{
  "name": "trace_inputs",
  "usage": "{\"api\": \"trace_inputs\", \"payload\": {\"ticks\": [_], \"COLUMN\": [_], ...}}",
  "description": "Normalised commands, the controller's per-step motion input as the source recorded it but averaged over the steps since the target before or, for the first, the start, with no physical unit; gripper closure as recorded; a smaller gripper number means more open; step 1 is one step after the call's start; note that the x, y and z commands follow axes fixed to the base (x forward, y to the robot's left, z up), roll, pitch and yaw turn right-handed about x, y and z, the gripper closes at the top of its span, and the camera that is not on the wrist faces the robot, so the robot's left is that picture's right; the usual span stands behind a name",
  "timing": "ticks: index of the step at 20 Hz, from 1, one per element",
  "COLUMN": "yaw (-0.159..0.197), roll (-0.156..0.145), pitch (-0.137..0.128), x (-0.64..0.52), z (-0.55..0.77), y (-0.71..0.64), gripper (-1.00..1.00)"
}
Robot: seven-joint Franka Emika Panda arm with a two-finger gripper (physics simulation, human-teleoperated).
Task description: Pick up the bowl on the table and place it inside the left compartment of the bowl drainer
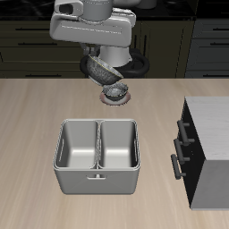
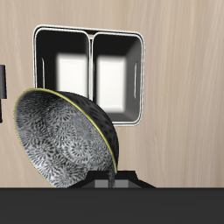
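My gripper (image 1: 102, 73) is shut on the rim of the bowl (image 1: 97, 68), a small patterned grey-and-white one. The bowl hangs tilted in the air above the table (image 1: 36, 116), toward the back. In the wrist view the bowl (image 2: 63, 140) fills the foreground, its patterned inside facing the camera, and my gripper (image 2: 105, 180) pinches its edge. The bowl drainer (image 1: 97, 181) stands nearer the table's front edge, both wells empty. Its left compartment (image 1: 77, 146) (image 2: 116, 79) is open and unobstructed. The bowl is well behind and above the drainer (image 2: 39, 45).
A like grey bowl on a light pinkish round saucer (image 1: 114, 90) sits on the table just under the held bowl. A dark cabinet with bar handles (image 1: 207, 148) stands beside the drainer. Dark drawers line the back wall.
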Motion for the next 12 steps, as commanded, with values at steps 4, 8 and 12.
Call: {"api": "trace_inputs", "payload": {"ticks": [4, 8, 12], "yaw": [-0.01, 0.01, -0.001], "roll": [0.027, 0.018, 0.005], "pitch": [0.003, 0.004, 0.001], "x": [0.18, 0.15, 0.24], "z": [0.03, -0.02, -0.02], "y": [0.27, 0.2, 0.14], "gripper": [1.0, 1.0, 1.0]}}
